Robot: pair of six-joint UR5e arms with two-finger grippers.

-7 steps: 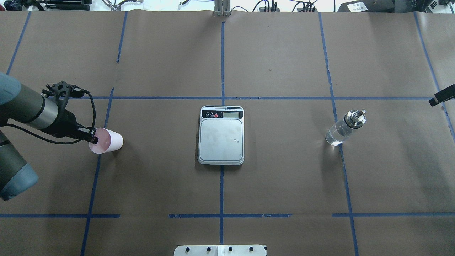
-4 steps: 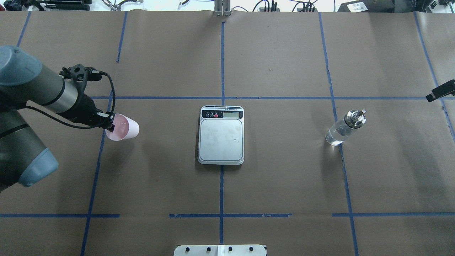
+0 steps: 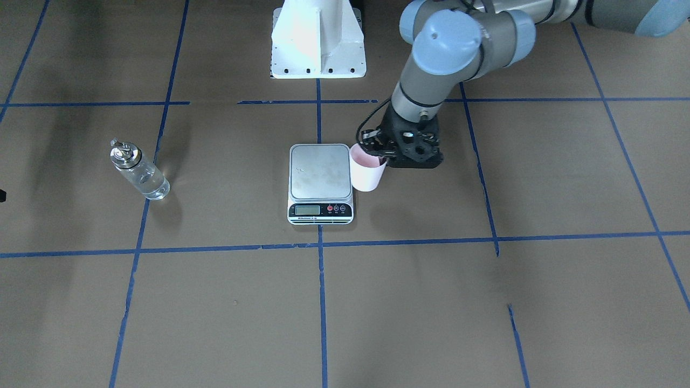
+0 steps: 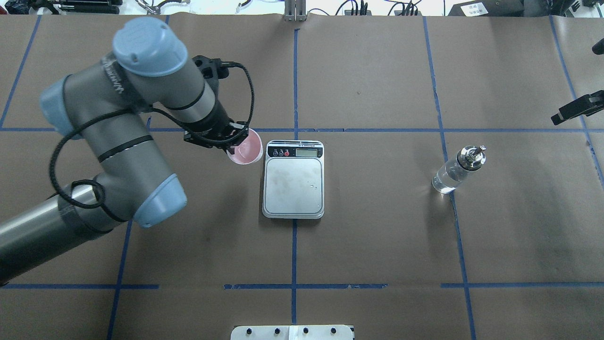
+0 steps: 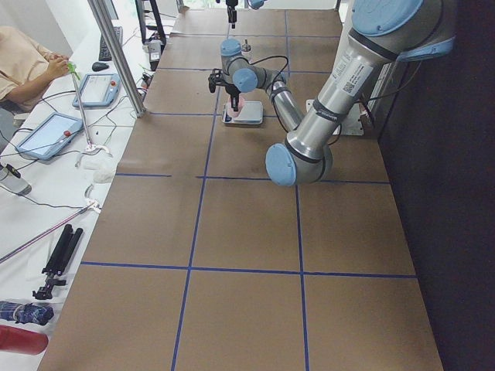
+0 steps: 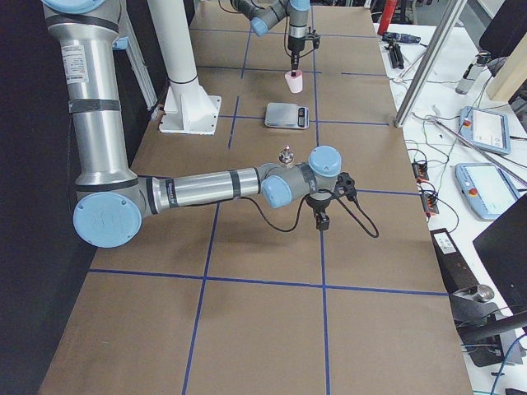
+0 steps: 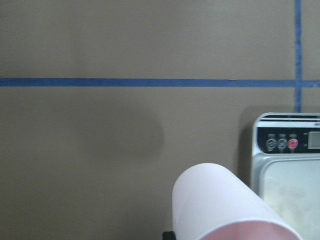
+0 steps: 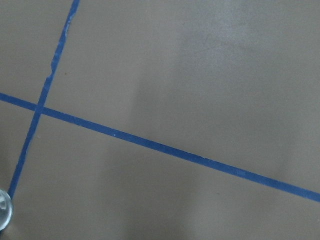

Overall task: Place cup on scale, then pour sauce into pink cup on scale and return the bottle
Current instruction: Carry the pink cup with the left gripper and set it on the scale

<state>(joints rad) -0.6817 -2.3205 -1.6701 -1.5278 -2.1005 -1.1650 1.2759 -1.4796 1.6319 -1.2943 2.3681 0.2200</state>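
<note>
My left gripper is shut on the rim of the pale pink cup and holds it upright, off the table, just left of the scale's display corner. The cup also shows in the front view and the left wrist view. The silver-grey scale lies flat at the table's middle with a bare plate. The clear bottle with its metal spout stands upright to the right. Only a black part of my right gripper shows at the right edge, apart from the bottle; I cannot tell whether it is open.
Blue tape lines divide the brown paper-covered table. The white robot base stands at the robot's side of the table. A metal post stands at the far edge. An operator's bench with tablets lies beyond that edge.
My left arm has carried the cup to the right and slightly away, from the table's left part to beside the scale. The right gripper's black part has moved away along the right edge.
</note>
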